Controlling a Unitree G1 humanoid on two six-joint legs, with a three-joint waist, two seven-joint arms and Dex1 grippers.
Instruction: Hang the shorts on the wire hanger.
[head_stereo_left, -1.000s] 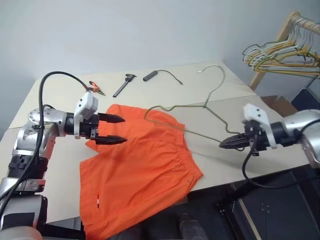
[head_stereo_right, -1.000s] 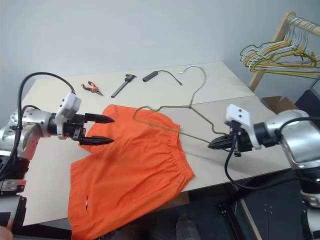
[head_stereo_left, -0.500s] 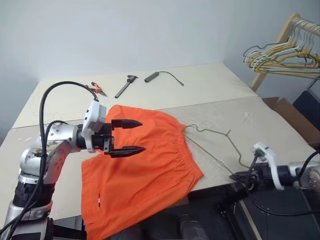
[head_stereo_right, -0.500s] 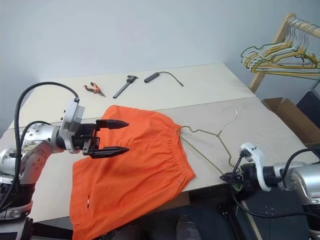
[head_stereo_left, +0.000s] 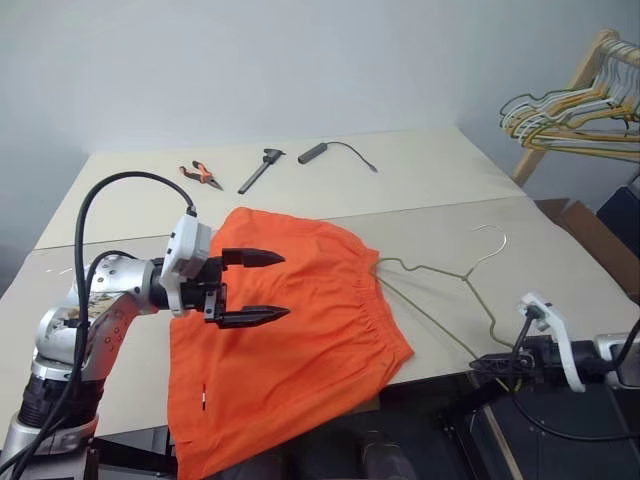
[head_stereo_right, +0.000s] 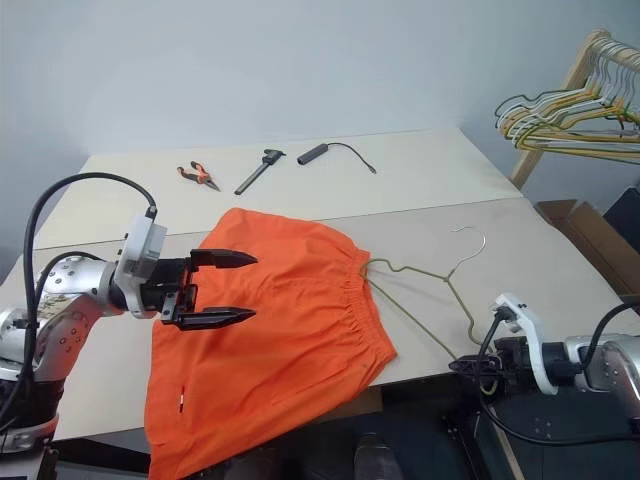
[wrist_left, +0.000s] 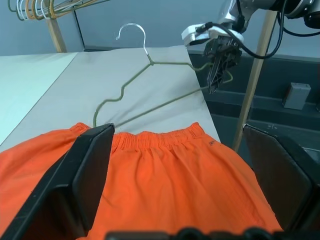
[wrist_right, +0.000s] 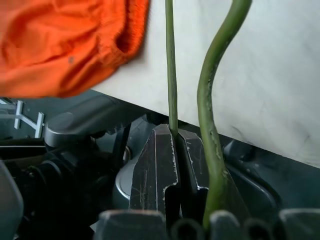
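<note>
Hanger gripped at the table edge, shorts unthreaded.

Head views: my left gripper (head_stereo_left: 255, 287), fingers wide, hovers over the shorts (head_stereo_left: 300, 340) at centre; wire hanger (head_stereo_left: 440, 290) lies right. Left wrist view: waistband faces it. Right wrist view: my right gripper (wrist_right: 176, 150) pinches the wire; I should hold firm and spread the waistband.

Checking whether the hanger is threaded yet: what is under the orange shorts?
The shorts lie flat on the table, front edge hanging over. The wire hanger lies beside the waistband; its far corner meets the cloth, and whether it slips underneath is hidden. The right pincer pinches the other corner.
</note>
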